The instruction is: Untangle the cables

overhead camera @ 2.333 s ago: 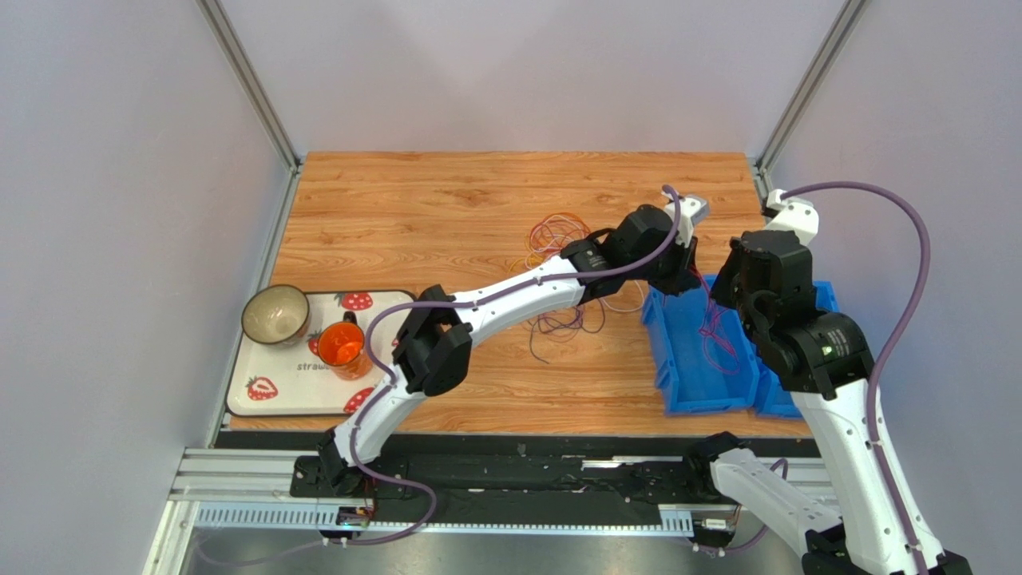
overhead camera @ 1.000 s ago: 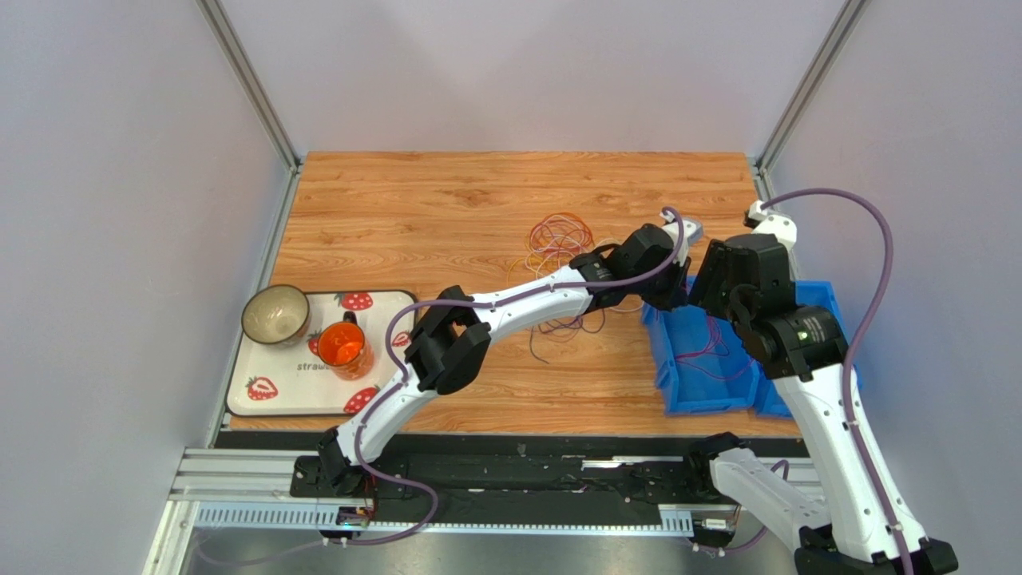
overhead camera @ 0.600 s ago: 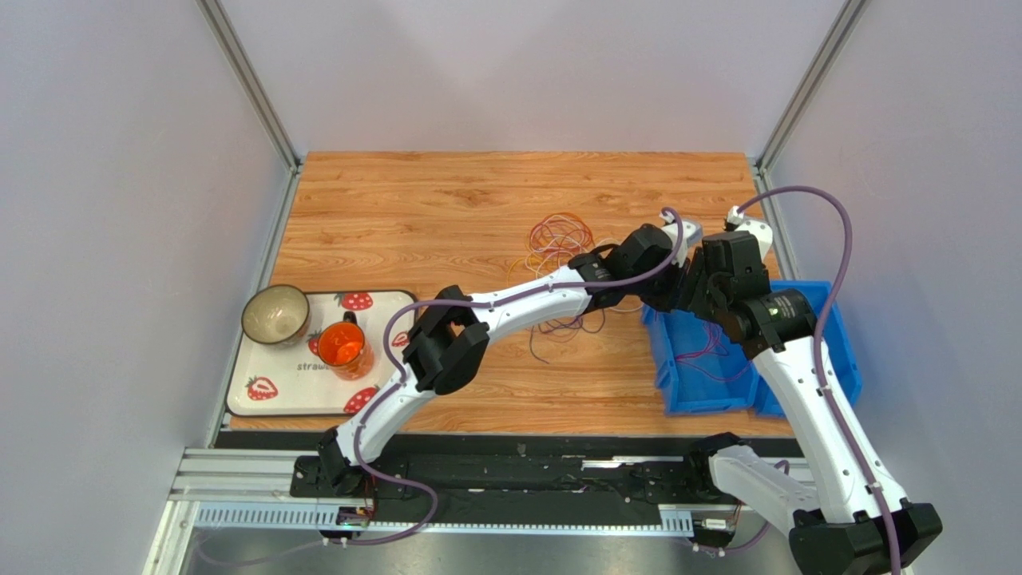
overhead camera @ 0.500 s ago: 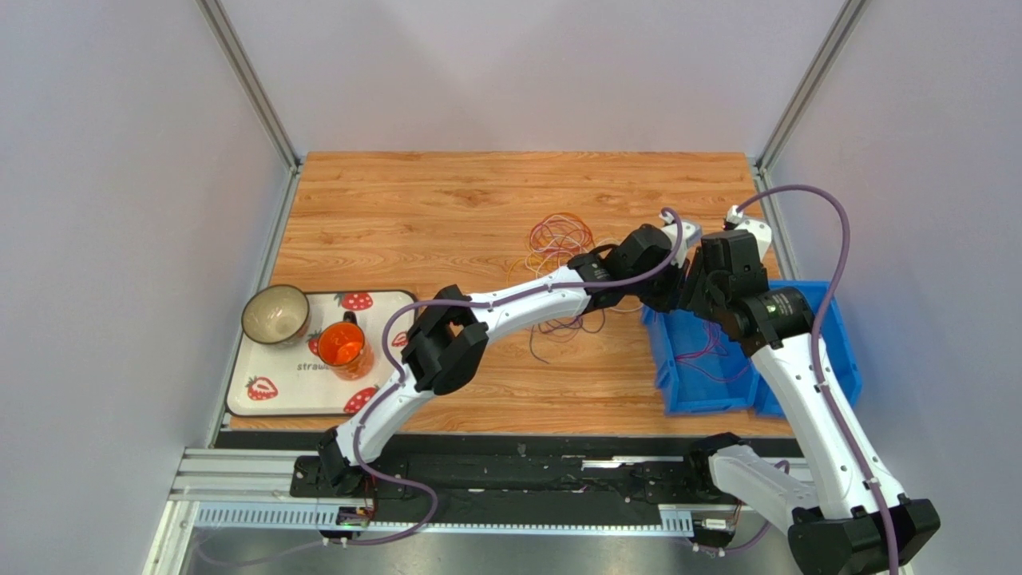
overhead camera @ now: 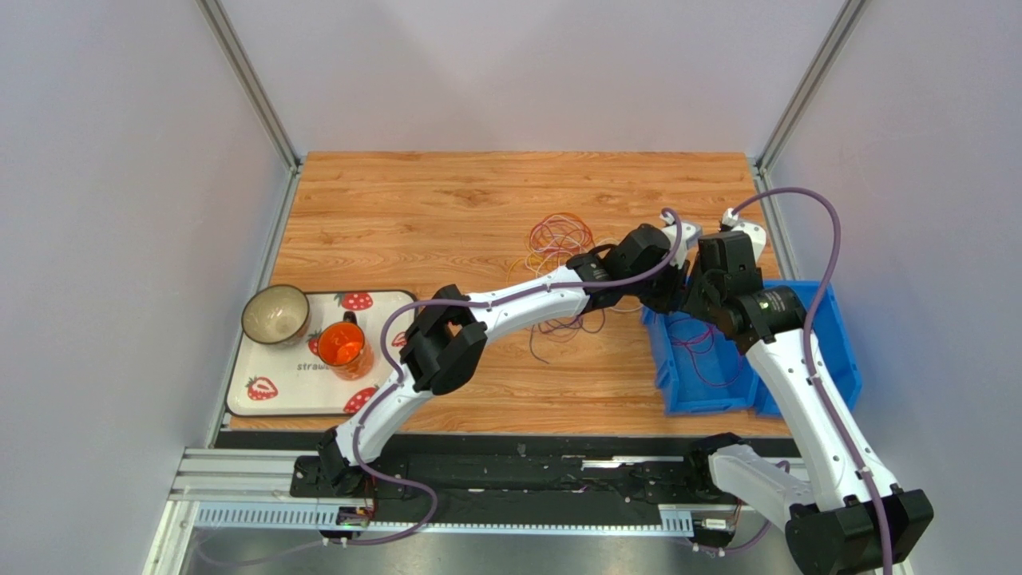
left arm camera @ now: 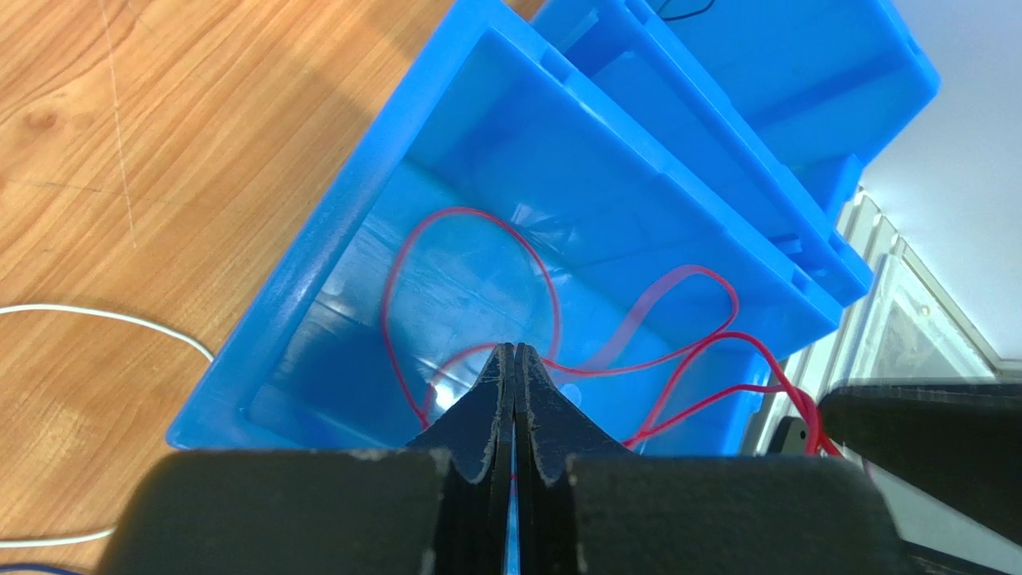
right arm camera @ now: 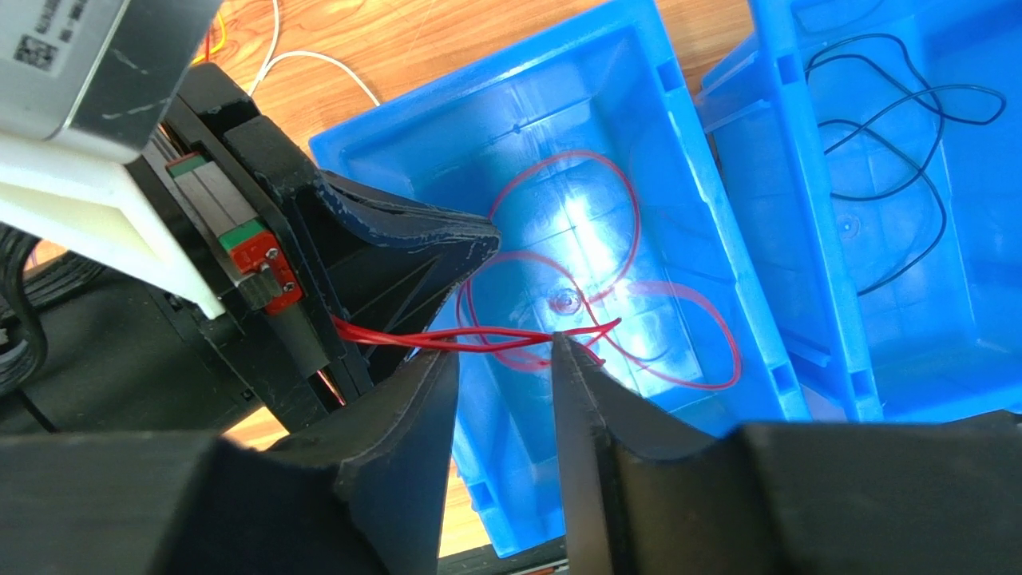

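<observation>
A tangle of thin orange, red and purple cables (overhead camera: 558, 240) lies on the wooden table, partly hidden by my left arm. My left gripper (left arm camera: 516, 351) hangs over a blue bin (left arm camera: 348, 228), shut on a red cable (left arm camera: 470, 212) whose loops lie inside the bin. My right gripper (right arm camera: 505, 347) is close beside it, open. Taut red cable strands (right arm camera: 384, 337) run from the left gripper's fingers (right arm camera: 408, 240) across the right gripper's tips and down into the bin (right arm camera: 672, 156).
A second blue bin (right arm camera: 960, 300) to the right holds a black cable (right arm camera: 926, 168). A white cable (left arm camera: 108, 314) lies on the wood beside the first bin. At the table's left, a strawberry tray (overhead camera: 282, 383) carries a bowl (overhead camera: 276, 314) and an orange cup (overhead camera: 341, 345).
My right arm has swung left from over the bins to the left gripper, and its jaws have opened at the red strands. The left arm has moved down a little.
</observation>
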